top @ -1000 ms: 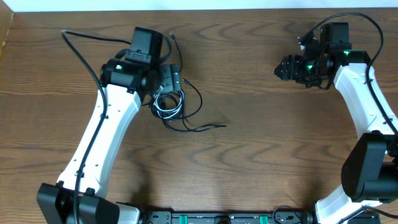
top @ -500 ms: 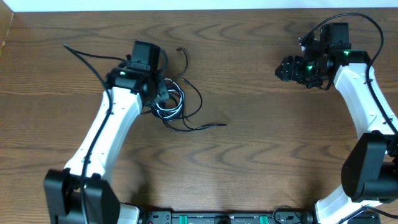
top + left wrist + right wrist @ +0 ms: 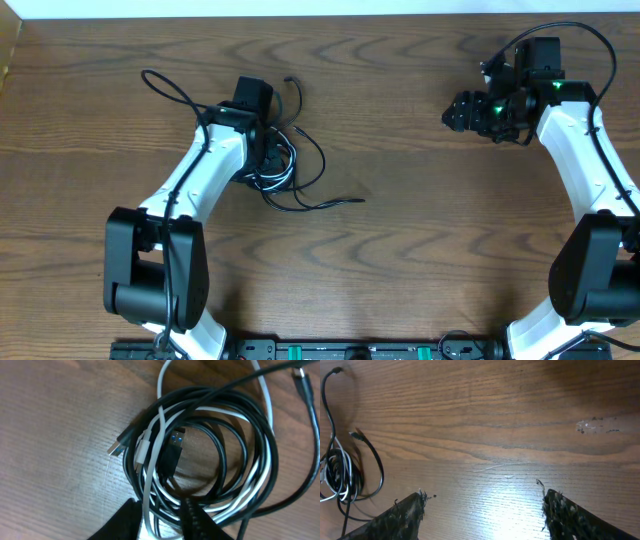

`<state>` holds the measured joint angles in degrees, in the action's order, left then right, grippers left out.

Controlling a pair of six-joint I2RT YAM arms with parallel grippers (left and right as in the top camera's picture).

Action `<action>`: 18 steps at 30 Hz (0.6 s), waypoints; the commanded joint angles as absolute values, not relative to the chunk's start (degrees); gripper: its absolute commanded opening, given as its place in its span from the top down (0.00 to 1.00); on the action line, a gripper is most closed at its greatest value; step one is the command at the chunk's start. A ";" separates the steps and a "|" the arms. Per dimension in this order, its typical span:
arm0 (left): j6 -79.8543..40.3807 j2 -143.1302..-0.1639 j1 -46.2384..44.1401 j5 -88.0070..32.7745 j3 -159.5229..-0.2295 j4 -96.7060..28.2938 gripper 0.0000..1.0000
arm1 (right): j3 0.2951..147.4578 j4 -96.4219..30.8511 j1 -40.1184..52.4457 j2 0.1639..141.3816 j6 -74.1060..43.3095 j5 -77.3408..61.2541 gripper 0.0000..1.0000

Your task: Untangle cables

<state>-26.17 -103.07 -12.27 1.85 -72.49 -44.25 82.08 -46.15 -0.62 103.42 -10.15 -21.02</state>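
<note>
Left gripper (image 3: 160, 506) was closing over the edge of a cable tangle on a wooden table (image 3: 400, 260).
The cables (image 3: 285, 165), two black and one white, lay coiled left of centre, directly under that gripper, whose jaws were closing over a few strands at the coil's left edge. Loose tails ran out to the right and far side. The right gripper (image 3: 482, 494) hovered well apart at the far right, fingers spread and empty, so the left arm was much nearer.
</note>
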 commanded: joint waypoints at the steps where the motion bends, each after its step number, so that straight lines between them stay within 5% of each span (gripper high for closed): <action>1: -26.28 -103.26 -12.34 2.20 -72.38 -43.53 0.81 | 83.20 -46.33 -0.62 101.91 -9.52 -20.93 0.25; 3: -26.28 -103.09 -12.34 2.17 -72.55 -42.89 0.92 | 83.20 -46.35 -0.40 101.91 -9.52 -20.91 0.25; 18: -17.85 -82.56 -15.35 -17.67 -79.22 -42.74 0.93 | 83.20 -43.24 7.79 101.91 -8.14 -30.76 0.25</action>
<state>-19.99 -87.09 -14.02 -11.49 -77.84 -42.87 82.08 -44.21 5.41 103.39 -9.74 -25.08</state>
